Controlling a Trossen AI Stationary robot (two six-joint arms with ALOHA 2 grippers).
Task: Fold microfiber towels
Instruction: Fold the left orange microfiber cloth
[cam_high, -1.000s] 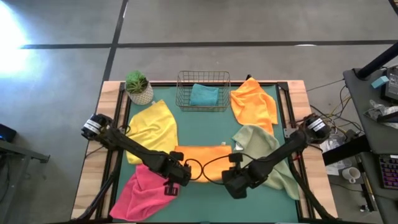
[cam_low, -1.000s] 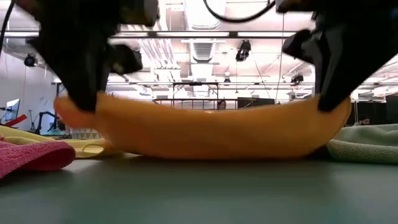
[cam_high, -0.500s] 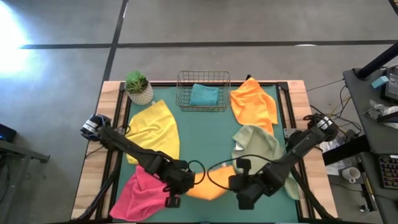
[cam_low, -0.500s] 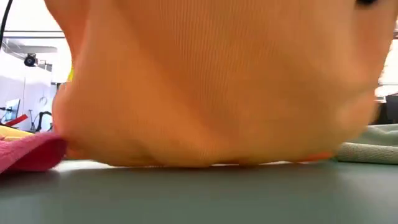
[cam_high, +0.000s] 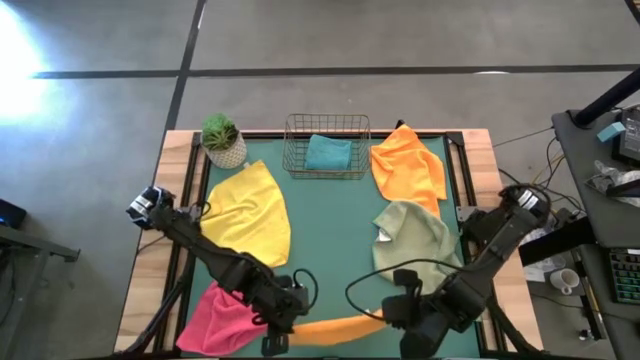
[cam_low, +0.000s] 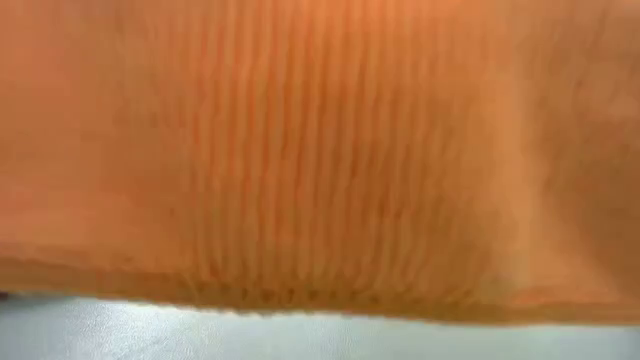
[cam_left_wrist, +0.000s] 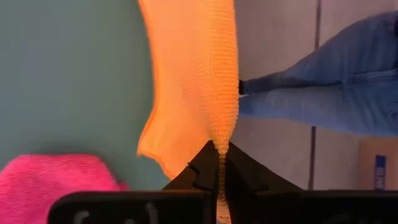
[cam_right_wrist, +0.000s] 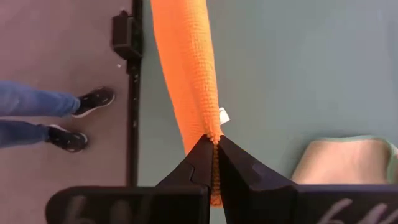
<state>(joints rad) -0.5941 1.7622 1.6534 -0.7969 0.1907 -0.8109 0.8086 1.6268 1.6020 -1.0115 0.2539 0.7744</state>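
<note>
Looking down on the table, we see the left gripper (cam_high: 283, 330) at about seven o'clock and the right gripper (cam_high: 405, 325) at about five o'clock, both at the near edge. Each has its fingers pressed together on one end of the same orange towel (cam_high: 335, 327), which stretches between them as a narrow band. In each wrist view we see the cloth pinched between the dark fingers (cam_left_wrist: 211, 163), and it fills the low view so fully that we can make out little else there. The second orange towel (cam_high: 409, 166) lies at one o'clock, the sage green towel (cam_high: 412, 238) at three, the yellow towel (cam_high: 248, 210) at ten, and the pink towel (cam_high: 218, 318) at seven. The teal towel (cam_high: 328, 153) sits in the wire basket (cam_high: 292, 150) at twelve.
</note>
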